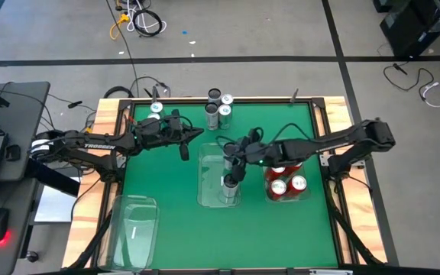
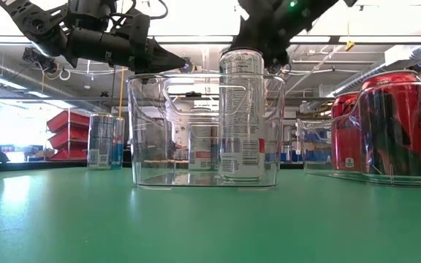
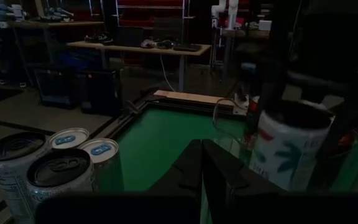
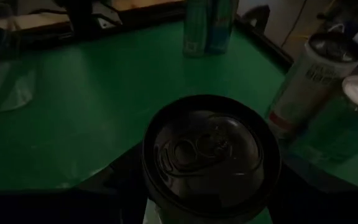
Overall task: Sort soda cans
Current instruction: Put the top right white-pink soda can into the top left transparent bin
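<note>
Cylindrical metal can [image 4: 211,155] between right gripper [image 1: 231,174] jaws.

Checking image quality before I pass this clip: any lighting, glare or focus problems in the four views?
High view: evenly lit and sharp. Low view: bright room lights behind the clear bin wash out the background. Left wrist view: dim, the nearest cans soft. Right wrist view: dark, the can in the right gripper fills the lower centre of the frame.

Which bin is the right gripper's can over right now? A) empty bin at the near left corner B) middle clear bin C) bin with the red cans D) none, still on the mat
B: the right gripper holds the grey can upright inside the middle clear bin, red cans beside it.
</note>
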You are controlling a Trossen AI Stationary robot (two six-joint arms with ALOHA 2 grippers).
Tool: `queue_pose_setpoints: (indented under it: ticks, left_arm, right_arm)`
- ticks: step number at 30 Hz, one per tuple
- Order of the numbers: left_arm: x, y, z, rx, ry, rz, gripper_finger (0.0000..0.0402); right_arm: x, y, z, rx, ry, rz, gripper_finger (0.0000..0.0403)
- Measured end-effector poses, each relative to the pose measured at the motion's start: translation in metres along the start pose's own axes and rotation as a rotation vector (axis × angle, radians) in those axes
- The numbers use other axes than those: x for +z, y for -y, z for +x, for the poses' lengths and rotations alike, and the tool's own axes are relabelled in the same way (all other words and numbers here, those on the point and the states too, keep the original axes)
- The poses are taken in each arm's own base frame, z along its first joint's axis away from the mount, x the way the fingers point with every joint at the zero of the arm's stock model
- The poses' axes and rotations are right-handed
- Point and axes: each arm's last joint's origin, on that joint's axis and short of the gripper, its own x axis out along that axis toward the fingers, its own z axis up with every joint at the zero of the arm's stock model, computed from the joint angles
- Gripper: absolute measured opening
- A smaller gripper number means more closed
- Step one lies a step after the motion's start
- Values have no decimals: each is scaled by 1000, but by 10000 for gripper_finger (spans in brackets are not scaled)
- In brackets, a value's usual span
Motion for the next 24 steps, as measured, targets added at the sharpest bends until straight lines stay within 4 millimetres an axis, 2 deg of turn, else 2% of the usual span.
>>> queue_pose_setpoints:
  ticks: [12, 24]
  left_arm:
    - [0, 0, 0, 0, -2, 1, 17]
    - [0, 0, 0, 0, -4, 1, 17]
  right_arm:
    - [-19, -8, 24, -1, -82, 19, 237]
    - [-23, -9, 28, 1, -100, 22, 237]
